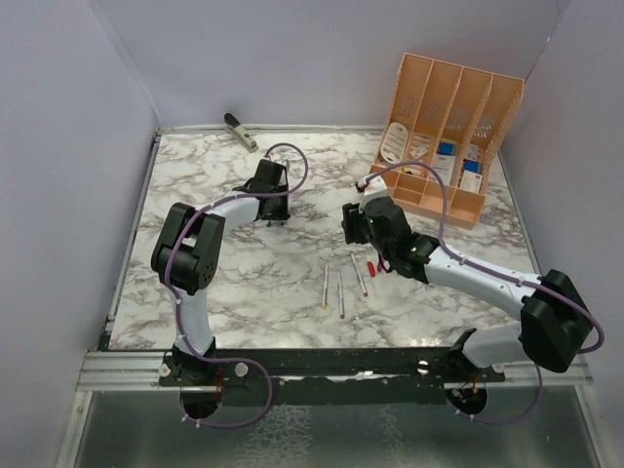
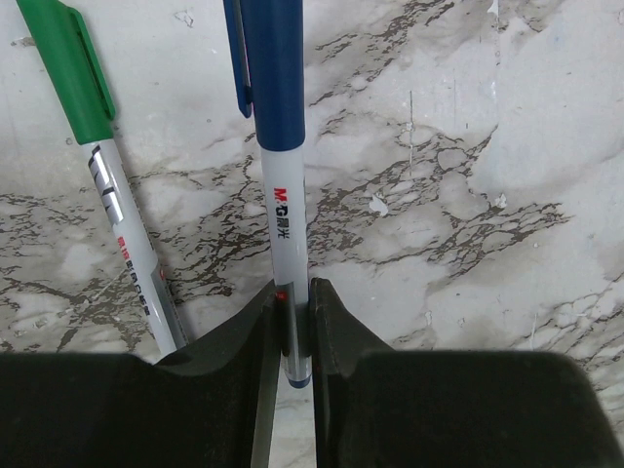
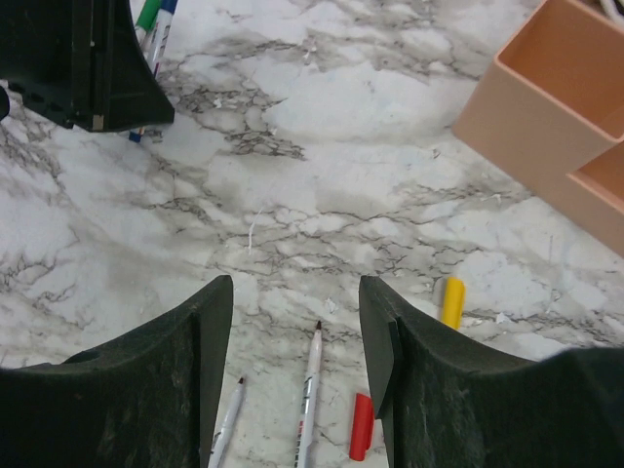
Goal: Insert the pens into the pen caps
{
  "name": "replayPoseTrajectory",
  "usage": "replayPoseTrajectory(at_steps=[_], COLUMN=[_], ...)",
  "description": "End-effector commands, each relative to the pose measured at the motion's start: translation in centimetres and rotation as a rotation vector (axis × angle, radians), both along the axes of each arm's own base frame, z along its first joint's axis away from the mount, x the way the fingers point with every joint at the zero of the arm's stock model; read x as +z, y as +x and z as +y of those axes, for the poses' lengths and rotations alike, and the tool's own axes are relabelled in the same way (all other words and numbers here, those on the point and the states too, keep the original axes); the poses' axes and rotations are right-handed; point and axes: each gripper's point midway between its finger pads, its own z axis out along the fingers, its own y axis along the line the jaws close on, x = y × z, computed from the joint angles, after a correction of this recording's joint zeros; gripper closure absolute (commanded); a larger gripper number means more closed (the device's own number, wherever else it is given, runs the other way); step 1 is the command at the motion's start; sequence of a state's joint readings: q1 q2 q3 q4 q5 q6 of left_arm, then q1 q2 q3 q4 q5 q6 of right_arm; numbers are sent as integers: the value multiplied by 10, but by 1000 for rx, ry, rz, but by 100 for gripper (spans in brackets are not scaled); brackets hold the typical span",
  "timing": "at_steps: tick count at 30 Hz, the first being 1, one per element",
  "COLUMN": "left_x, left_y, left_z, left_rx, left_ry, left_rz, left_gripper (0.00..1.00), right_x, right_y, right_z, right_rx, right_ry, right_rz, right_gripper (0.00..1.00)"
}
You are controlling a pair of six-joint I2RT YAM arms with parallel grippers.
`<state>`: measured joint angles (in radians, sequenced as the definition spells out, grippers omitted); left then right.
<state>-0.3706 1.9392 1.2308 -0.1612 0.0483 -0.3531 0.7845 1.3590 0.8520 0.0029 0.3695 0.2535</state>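
Observation:
My left gripper (image 2: 292, 302) is shut on the tail of a silver pen (image 2: 284, 210) that wears a blue cap (image 2: 273, 68) and lies on the marble. A green-capped pen (image 2: 107, 195) lies just left of it. In the top view the left gripper (image 1: 273, 207) is at the table's far middle. My right gripper (image 3: 295, 302) is open and empty, hovering over two uncapped pens (image 3: 310, 400) (image 3: 226, 424). A red cap (image 3: 361, 426) lies by its right finger and a yellow cap (image 3: 450, 301) lies beyond it. Three uncapped pens (image 1: 340, 291) show in the top view.
An orange desk organiser (image 1: 444, 136) holding small items stands at the back right; its corner shows in the right wrist view (image 3: 546, 107). A grey-black stapler-like object (image 1: 240, 130) lies at the back edge. Walls enclose the marble table (image 1: 224, 302).

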Motion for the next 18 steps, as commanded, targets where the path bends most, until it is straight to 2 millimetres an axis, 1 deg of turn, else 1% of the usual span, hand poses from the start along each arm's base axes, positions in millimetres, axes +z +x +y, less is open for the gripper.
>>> replayPoseTrajectory(at_steps=[1,6,8,11,15,18], left_x=[-11,-20,-23,-22,-15,0], left_y=[-1,0,-1,-1,-2,-1], left_z=[3,9,12,15,19,19], left_rx=[17,30,40,48,58,63], left_ry=[4,33,40,45,49,38], left_rz=[38,60,66,65,49,16], left_gripper=[79,72,67,64,62,59], right_x=[-27,-42,-51,-67,-89,-102], right_y=[-22,-44,-56,-79,-103,-109], right_z=[15,26,29,38,45,44], right_rx=[104,187,211,246,256,242], right_ry=[14,-13,-19,-26,-80,-105], right_rz=[119,190,225,283,342,372], right_gripper=[47,46,46,46,46,48])
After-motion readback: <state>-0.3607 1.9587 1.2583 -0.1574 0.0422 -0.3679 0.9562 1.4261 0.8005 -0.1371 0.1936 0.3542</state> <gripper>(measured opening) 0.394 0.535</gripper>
